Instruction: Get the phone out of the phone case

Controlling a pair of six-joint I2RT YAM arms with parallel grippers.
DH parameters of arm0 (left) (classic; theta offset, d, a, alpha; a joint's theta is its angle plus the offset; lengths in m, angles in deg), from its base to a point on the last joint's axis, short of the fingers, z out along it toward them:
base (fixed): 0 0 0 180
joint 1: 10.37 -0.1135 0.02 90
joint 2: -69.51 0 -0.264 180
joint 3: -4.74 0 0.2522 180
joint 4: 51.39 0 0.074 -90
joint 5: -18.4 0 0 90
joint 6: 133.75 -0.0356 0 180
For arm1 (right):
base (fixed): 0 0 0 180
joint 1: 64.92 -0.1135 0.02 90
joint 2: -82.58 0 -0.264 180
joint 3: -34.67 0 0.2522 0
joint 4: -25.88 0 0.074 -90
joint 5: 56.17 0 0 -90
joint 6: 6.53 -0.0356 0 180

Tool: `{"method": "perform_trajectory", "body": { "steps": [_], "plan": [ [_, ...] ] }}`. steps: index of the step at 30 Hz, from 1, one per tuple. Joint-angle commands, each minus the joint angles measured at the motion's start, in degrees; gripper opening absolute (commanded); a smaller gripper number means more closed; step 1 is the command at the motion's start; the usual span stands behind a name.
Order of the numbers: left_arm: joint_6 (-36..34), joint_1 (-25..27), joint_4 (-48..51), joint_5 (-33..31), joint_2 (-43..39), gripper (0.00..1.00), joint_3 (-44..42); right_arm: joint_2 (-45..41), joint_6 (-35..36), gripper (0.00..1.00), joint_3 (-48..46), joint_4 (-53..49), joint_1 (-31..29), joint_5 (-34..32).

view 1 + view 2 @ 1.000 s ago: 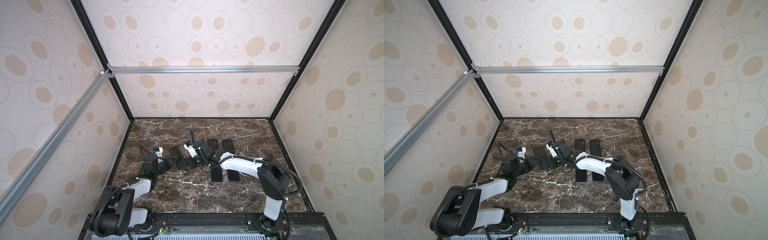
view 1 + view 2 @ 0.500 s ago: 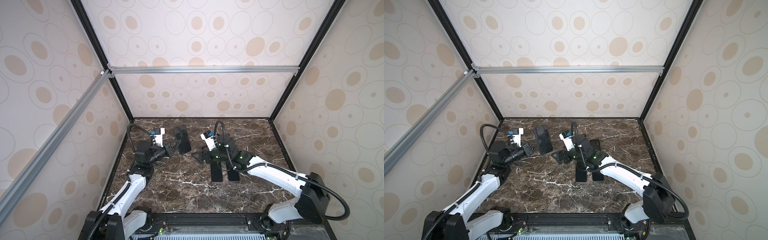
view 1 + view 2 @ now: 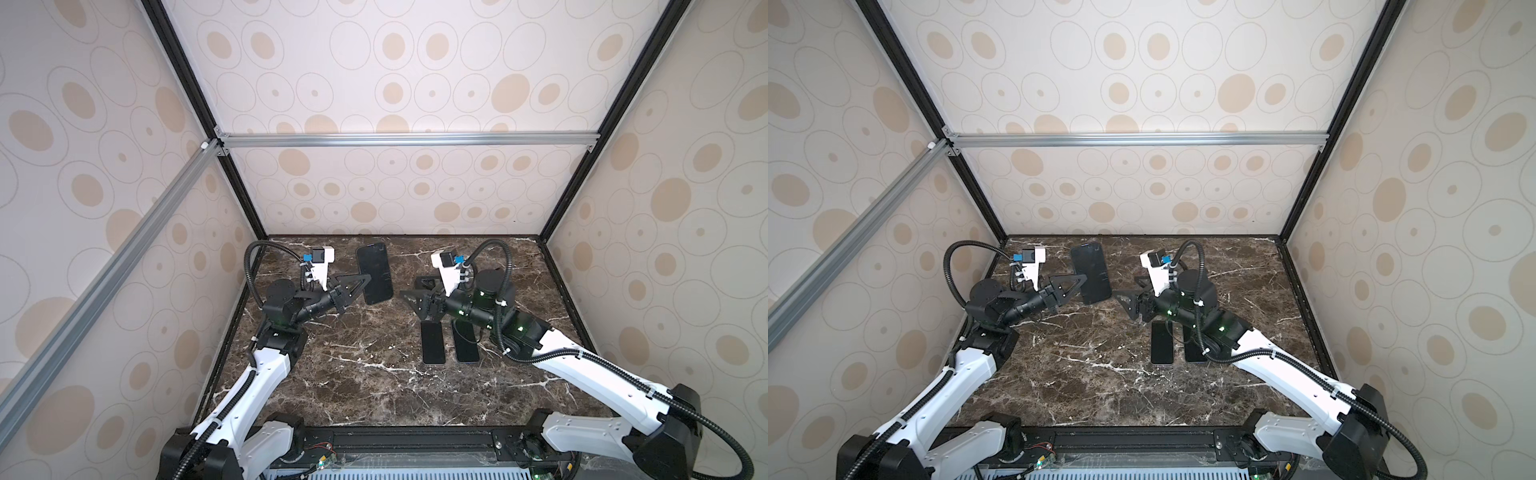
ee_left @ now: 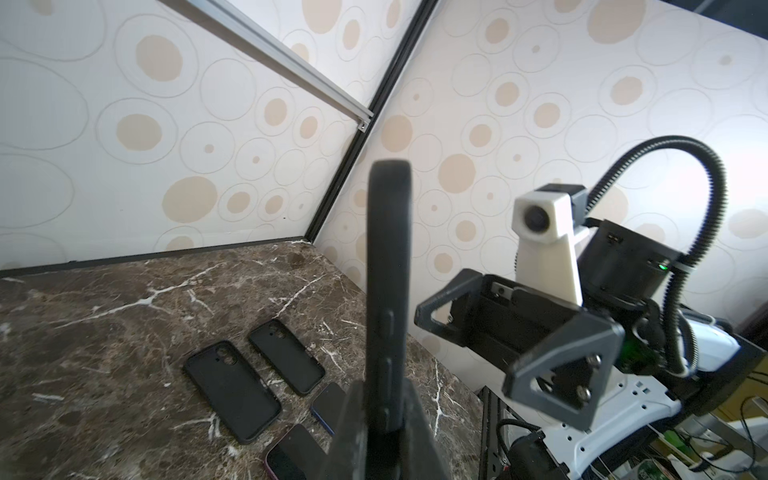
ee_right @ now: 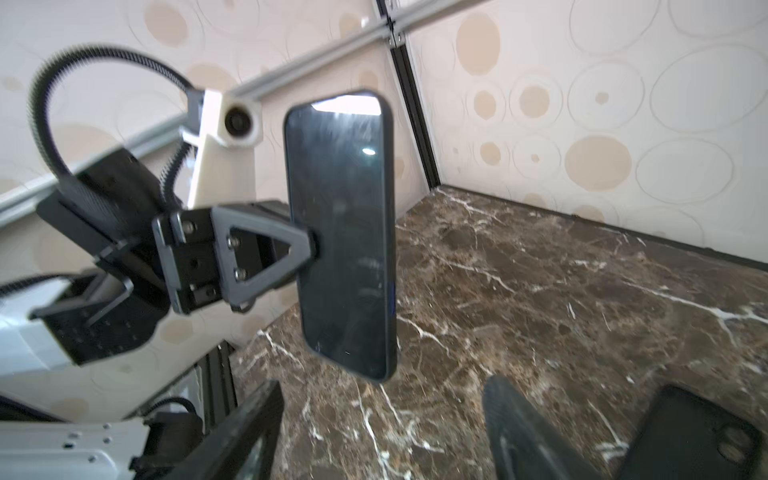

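Observation:
The phone (image 5: 340, 232), dark screen showing, sits inside its black phone case (image 5: 390, 208) and stands upright in the air. My left gripper (image 3: 365, 279) is shut on one long edge of it. In both top views it hangs over the back left of the table (image 3: 1090, 272). The left wrist view shows it edge-on (image 4: 388, 266) between the shut jaws (image 4: 384, 399). My right gripper (image 3: 415, 291) faces it from the right with a gap between them. It is open, and nothing lies between its fingers (image 5: 249, 428).
Two bare phones (image 3: 433, 343) (image 3: 465, 341) lie side by side on the marble table (image 3: 353, 374), partly under the right arm. Two empty black cases (image 4: 230, 386) (image 4: 286, 355) lie beyond them. Patterned walls close in the back and both sides.
The left arm has lifted the cased phone off the table, up and to the back. The right gripper has pulled away to the right, and its jaws have narrowed a little.

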Motion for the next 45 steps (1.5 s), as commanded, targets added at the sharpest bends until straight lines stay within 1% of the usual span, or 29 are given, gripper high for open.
{"method": "perform_trajectory", "body": {
  "steps": [1, 2, 3, 5, 8, 10, 12, 13, 15, 17, 20, 22, 25, 30, 32, 35, 37, 41, 45],
  "plan": [
    [0.5, 1.6, -8.1, 1.4, -2.7, 0.00, 0.8, -0.8, -9.2, 0.78, 0.4, 12.0, 3.7, 4.9],
    [0.3, 2.1, -8.6, 1.8, -2.9, 0.00, 0.6, -0.2, -11.5, 0.78, 0.6, 14.1, 4.8, 6.6],
    [0.2, 2.6, -9.4, 2.0, -3.1, 0.00, 0.2, 0.3, -13.4, 0.75, 0.9, 15.9, 5.6, 7.9],
    [0.2, 3.5, -11.2, 1.4, -4.1, 0.00, -0.8, 2.1, -16.3, 0.68, 2.0, 19.4, 6.5, 11.3],
    [-0.3, 4.4, -13.0, 0.1, -6.0, 0.00, -2.3, 4.7, -18.0, 0.63, 4.4, 22.1, 6.5, 16.9],
    [-0.7, 4.8, -14.2, 0.9, -6.5, 0.00, -2.6, 6.1, -20.0, 0.64, 4.6, 26.6, 6.6, 19.3],
    [-0.8, 5.0, -14.4, 1.9, -6.4, 0.00, -2.4, 6.9, -22.4, 0.69, 4.5, 31.0, 6.5, 19.4],
    [-0.6, 5.0, -15.2, 3.0, -6.1, 0.00, -2.5, 7.4, -23.5, 0.71, 4.6, 33.1, 6.6, 19.8],
    [1.4, 5.0, -18.1, 3.7, -5.2, 0.00, -2.9, 8.8, -25.0, 0.71, 5.7, 36.6, 6.6, 22.7],
    [3.3, 5.1, -20.4, 3.4, -4.4, 0.00, -3.2, 10.4, -24.7, 0.69, 7.3, 37.8, 6.4, 28.2],
    [6.0, 5.1, -24.2, 1.7, -4.0, 0.00, -3.7, 11.2, -23.3, 0.68, 6.9, 38.6, 6.1, 33.4],
    [8.3, 5.3, -27.4, 0.3, -4.0, 0.00, -4.2, 11.2, -21.3, 0.68, 5.7, 36.8, 5.7, 34.9],
    [11.7, 5.5, -31.4, -1.2, -3.6, 0.00, -4.5, 11.4, -18.5, 0.68, 3.6, 34.7, 4.5, 35.0],
    [15.1, 5.8, -35.7, -3.1, -3.3, 0.00, -5.0, 13.3, -17.2, 0.66, 3.1, 33.6, 3.0, 36.9],
    [15.5, 5.9, -36.1, -4.0, -3.4, 0.00, -5.2, 13.9, -17.6, 0.62, 2.8, 34.7, 2.7, 37.2],
    [15.5, 5.9, -36.0, -5.2, -3.5, 0.00, -5.3, 14.5, -18.2, 0.51, 2.8, 35.8, 2.0, 37.5],
    [15.4, 5.9, -35.7, -6.1, -3.6, 0.00, -5.4, 14.6, -18.2, 0.45, 3.0, 35.9, 1.8, 37.3],
    [15.3, 5.9, -35.2, -7.8, -3.6, 0.00, -5.6, 14.5, -17.9, 0.29, 3.1, 35.7, 1.7, 37.2],
    [15.1, 5.9, -34.1, -8.5, -3.7, 0.00, -5.8, 14.4, -17.8, 0.19, 3.3, 35.3, 1.7, 37.4]
  ]
}}
